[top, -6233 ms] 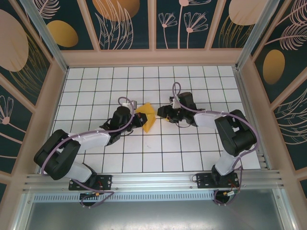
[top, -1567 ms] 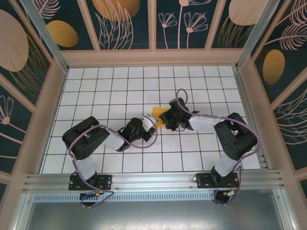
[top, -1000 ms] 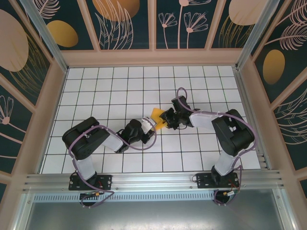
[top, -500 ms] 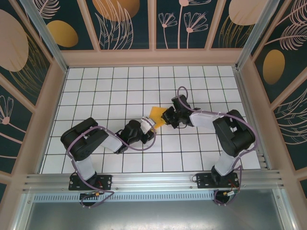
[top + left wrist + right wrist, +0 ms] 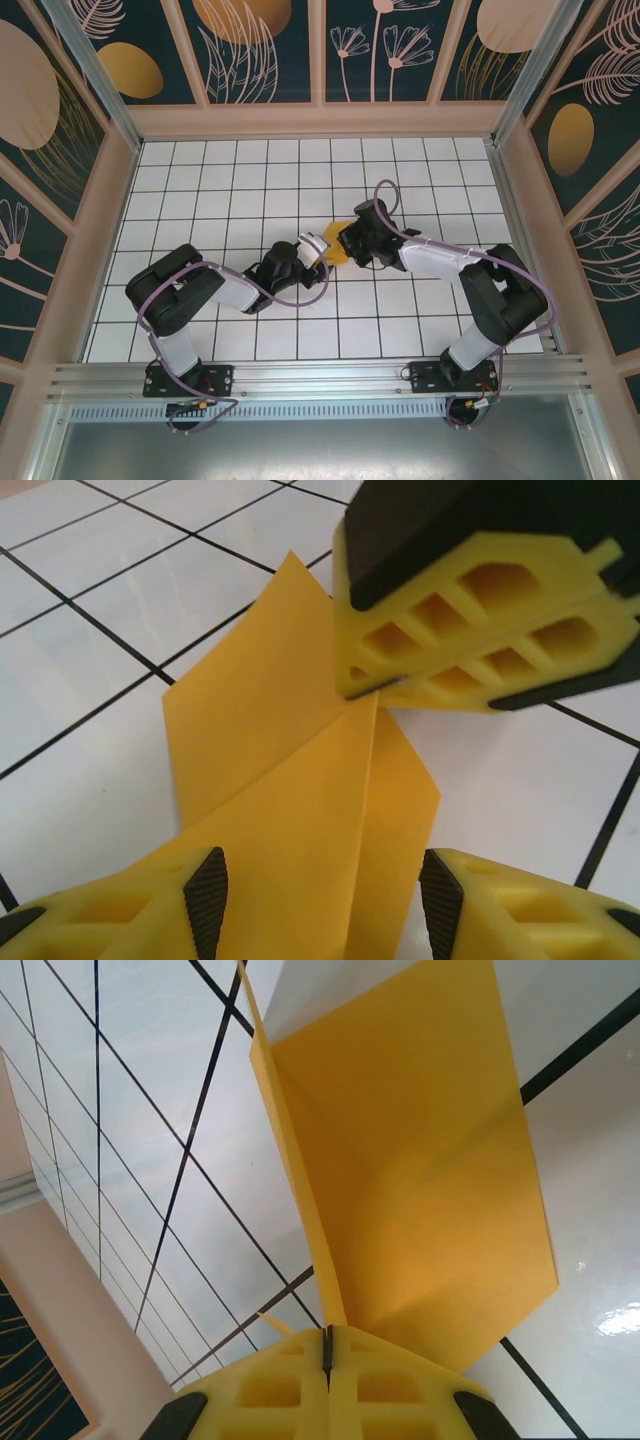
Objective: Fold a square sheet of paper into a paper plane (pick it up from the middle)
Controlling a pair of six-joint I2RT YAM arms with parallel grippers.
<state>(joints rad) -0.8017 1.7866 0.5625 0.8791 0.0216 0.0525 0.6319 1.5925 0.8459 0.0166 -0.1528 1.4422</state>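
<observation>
The right gripper [image 5: 327, 1348] is clamped on the creased edge of the folded orange sheet of paper [image 5: 270, 730], apparently so the fold cannot spring open at the middle of the desk [image 5: 90, 610]. The left gripper [image 5: 320, 890] has its jaws apart on either side of the sheet's near end, probably placed to take a new grip.

no legible text, label, brand, number or sign in any view.
</observation>
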